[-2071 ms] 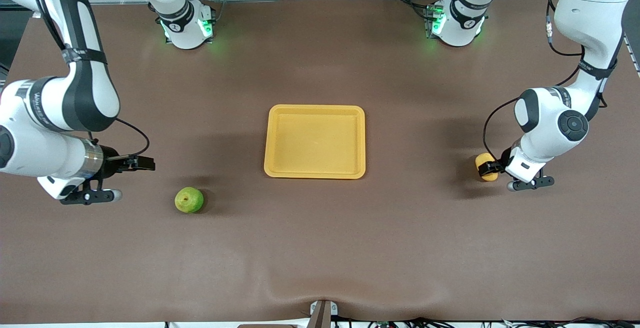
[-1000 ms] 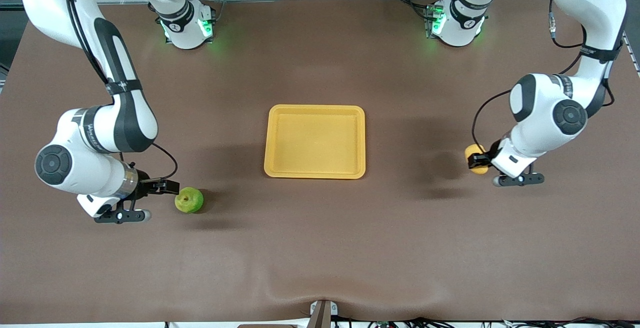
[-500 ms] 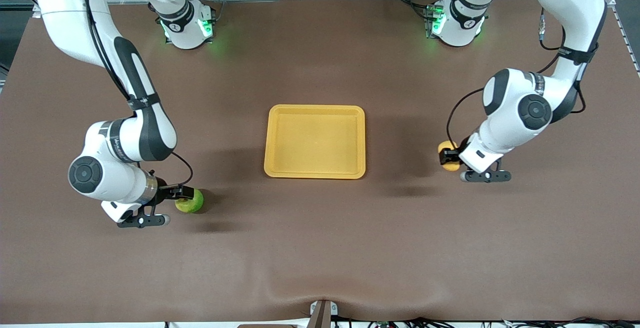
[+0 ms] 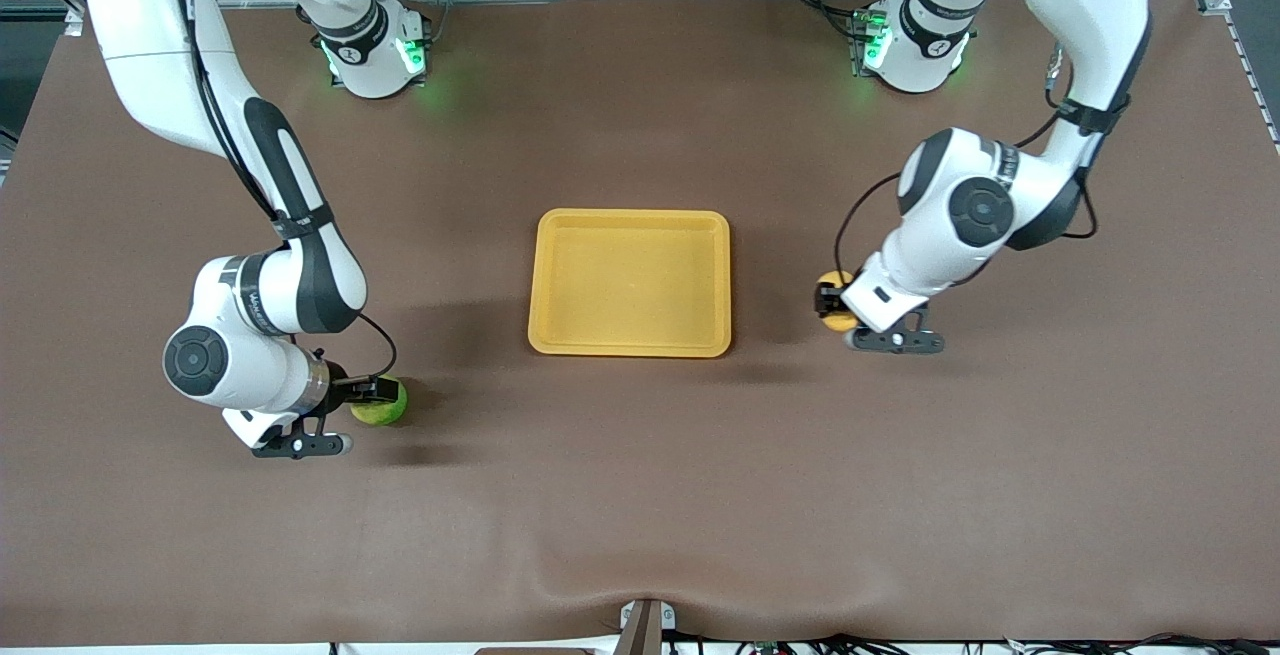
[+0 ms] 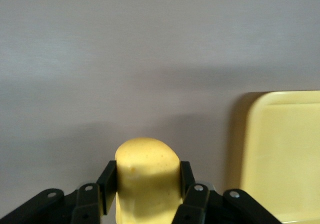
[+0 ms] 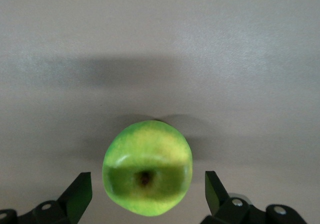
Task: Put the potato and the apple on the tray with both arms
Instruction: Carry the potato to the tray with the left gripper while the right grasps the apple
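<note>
1. Small oblong yellow-orange potato sits right of centre in the front view, clamped in the left arm's black two-finger gripper and held over bare tabletop toward the left arm's end, just off the tray's short edge.
2. Left wrist view: potato at bottom centre, black fingers pressed against both its flanks; a corner of the tray shows at the right edge of that frame.
3. Small round bright yellow-green apple rests on the table in the lower-left part of the front view, nearer the front camera than the tray and toward the right arm's end.
4. Right arm's black two-finger gripper is down at the apple. Right wrist view: apple at bottom centre, brownish stem dimple facing the camera, between spread fingers; clear gaps on both sides, jaws apart, not touching it.
5. Shallow rectangular yellow-orange plastic tray, with rounded corners and a raised rim, is at frame centre in the front view, holding nothing.
6. Brown tabletop under everything; green-lit arm bases along the top of the frame.
</note>
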You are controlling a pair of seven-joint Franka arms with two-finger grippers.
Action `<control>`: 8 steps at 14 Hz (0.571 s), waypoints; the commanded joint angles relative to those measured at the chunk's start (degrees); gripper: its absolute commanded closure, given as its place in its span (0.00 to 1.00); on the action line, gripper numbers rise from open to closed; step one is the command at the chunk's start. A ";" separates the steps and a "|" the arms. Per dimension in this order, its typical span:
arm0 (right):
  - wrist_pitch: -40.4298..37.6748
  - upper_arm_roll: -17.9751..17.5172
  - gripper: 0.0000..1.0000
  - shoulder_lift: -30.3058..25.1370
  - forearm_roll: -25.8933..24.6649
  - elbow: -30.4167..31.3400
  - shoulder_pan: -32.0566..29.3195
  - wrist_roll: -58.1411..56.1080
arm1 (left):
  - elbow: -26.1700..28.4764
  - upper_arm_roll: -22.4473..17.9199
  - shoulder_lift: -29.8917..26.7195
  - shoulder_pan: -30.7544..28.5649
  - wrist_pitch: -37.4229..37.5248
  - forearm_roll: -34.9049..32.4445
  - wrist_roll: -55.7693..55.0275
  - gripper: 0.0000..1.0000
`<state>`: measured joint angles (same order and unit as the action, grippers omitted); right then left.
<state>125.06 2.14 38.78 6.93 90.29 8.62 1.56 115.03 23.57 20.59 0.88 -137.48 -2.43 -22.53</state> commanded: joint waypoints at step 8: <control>3.70 0.23 0.00 3.05 1.24 -0.11 0.70 0.73 | -10.78 -0.81 8.67 13.09 1.07 -3.51 -6.65 0.97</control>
<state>128.01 2.15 40.90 7.53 90.49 9.35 1.73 107.80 23.43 26.72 11.86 -137.48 -3.04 -27.86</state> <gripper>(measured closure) 0.000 0.458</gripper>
